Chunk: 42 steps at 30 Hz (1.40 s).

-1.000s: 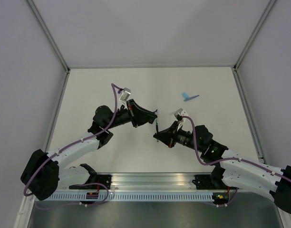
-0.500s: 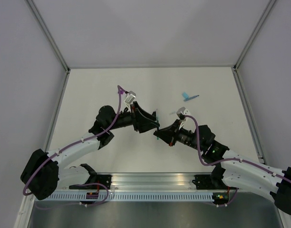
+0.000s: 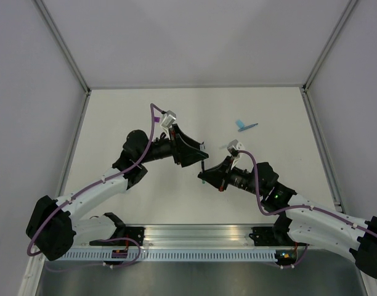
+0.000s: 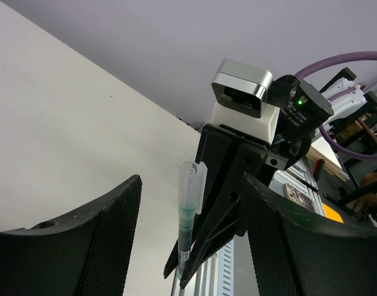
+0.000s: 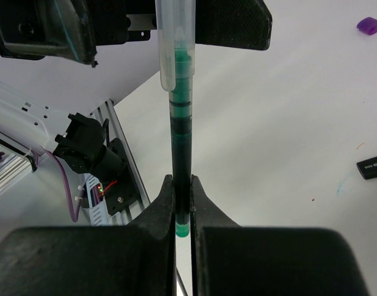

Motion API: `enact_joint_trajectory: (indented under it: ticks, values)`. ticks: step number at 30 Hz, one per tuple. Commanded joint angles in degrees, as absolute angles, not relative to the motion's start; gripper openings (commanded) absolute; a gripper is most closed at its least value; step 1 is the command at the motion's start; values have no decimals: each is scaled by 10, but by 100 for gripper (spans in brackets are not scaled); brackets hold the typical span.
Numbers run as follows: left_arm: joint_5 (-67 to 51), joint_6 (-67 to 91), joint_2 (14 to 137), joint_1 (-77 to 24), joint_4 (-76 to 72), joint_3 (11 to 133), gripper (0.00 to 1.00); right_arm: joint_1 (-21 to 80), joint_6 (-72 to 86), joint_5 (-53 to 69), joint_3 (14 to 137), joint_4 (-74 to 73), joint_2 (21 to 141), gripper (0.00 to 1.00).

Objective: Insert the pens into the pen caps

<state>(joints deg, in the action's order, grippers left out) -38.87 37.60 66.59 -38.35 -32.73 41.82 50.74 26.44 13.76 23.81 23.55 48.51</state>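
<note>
- Left gripper (image 4: 191,203) has let go since a second ago; its jaws stand wide either side of the clear cap (image 5: 175,37).
- Right gripper (image 5: 181,185) is clamped on the thin dark pen (image 5: 181,142), held off the table (image 3: 145,111); the cap looks seated.
- I count one pen done.
- Remaining: purple cap (image 5: 370,24) and black marker (image 5: 373,166) lie loose and apart, blue pen (image 3: 251,126) far side.

Bright even diffuse light, faint soft shadows, mostly sharp
</note>
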Motion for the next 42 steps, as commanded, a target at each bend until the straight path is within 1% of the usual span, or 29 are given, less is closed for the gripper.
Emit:
enact_joint_trajectory:
  ticks: [1, 8, 12, 14, 15, 16, 17, 19, 20, 27, 33, 42]
  values:
    - [-375, 356, 655, -384, -327, 446, 70, 506, 270, 154, 260, 269, 487, 0]
    - [-373, 349, 654, -385, -320, 454, 66, 506, 270, 159, 261, 269, 490, 0]
    - [-374, 345, 652, -385, -317, 454, 58, 506, 272, 160, 261, 271, 494, 0]
    - [-376, 344, 652, -385, -316, 451, 49, 505, 271, 159, 262, 270, 492, 0]
    - [-380, 343, 652, -384, -316, 447, 37, 505, 272, 158, 261, 271, 492, 0]
    - [-383, 343, 652, -385, -316, 446, 30, 506, 271, 158, 261, 271, 492, 0]
    - [-388, 344, 651, -385, -316, 443, 18, 506, 272, 157, 262, 270, 491, 0]
    - [-398, 346, 650, -384, -311, 433, 5, 506, 265, 151, 266, 265, 487, 0]
    - [-399, 349, 647, -384, -312, 422, 2, 506, 263, 148, 274, 256, 484, 0]
    - [-430, 386, 637, -385, -316, 395, 2, 506, 227, 112, 334, 188, 445, 0]
    - [-463, 425, 651, -384, -346, 379, 2, 506, 200, 88, 391, 162, 468, 0]
    - [-454, 431, 648, -385, -341, 363, 2, 505, 146, 43, 484, 122, 509, 0]
